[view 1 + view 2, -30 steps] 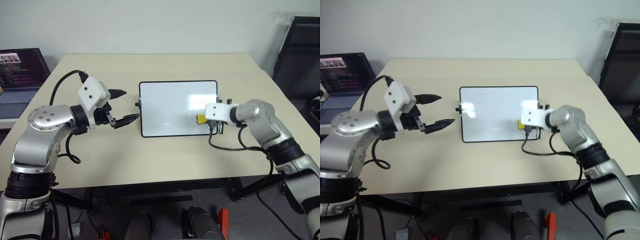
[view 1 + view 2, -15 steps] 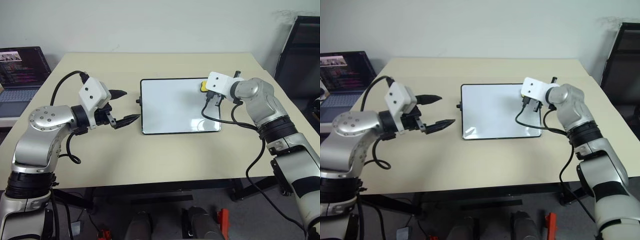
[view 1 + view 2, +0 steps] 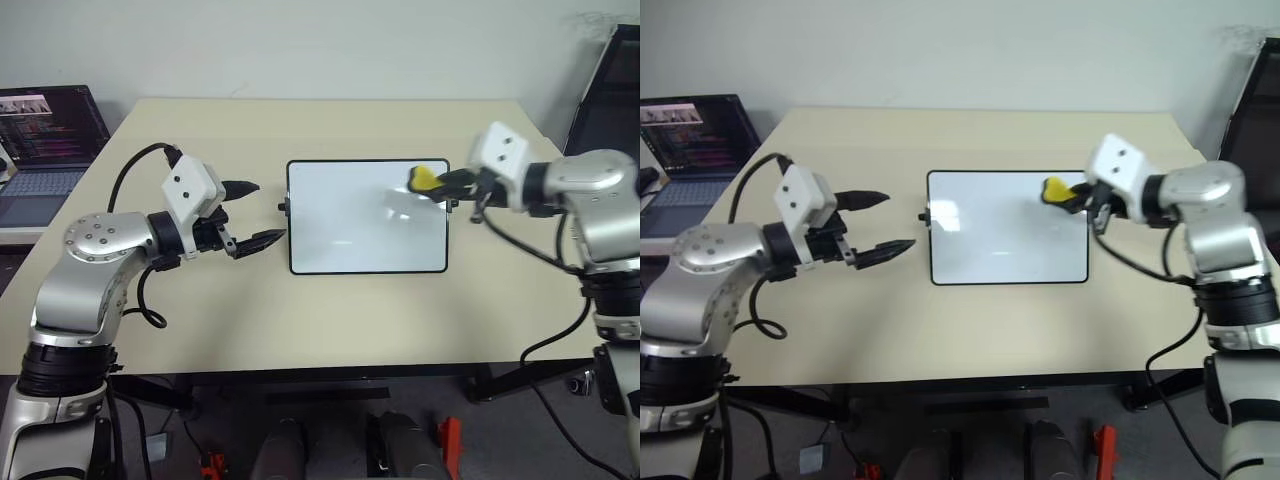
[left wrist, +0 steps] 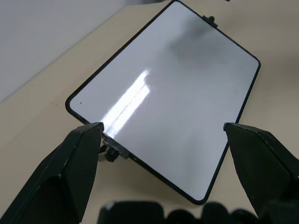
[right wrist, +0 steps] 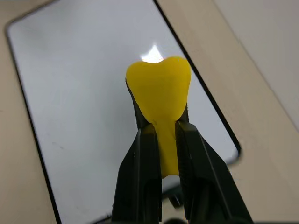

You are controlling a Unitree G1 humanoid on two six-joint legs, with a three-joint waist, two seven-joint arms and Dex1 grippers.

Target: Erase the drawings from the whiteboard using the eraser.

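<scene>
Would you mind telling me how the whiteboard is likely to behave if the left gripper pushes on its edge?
The whiteboard lies flat and unclamped on the smooth table, so it would probably slide or swivel rather than tip. Its thin black frame and flat panel suggest something stiff and fairly light. The glossy face looks slippery; the small side knob nearest the left gripper may offer a surer contact.

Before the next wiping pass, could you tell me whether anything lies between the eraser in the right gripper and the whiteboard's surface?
Nothing visible does. The right gripper holds the yellow eraser above the whiteboard, near its far right corner, with only air between them. The left gripper is open beside the board's left edge.
</scene>
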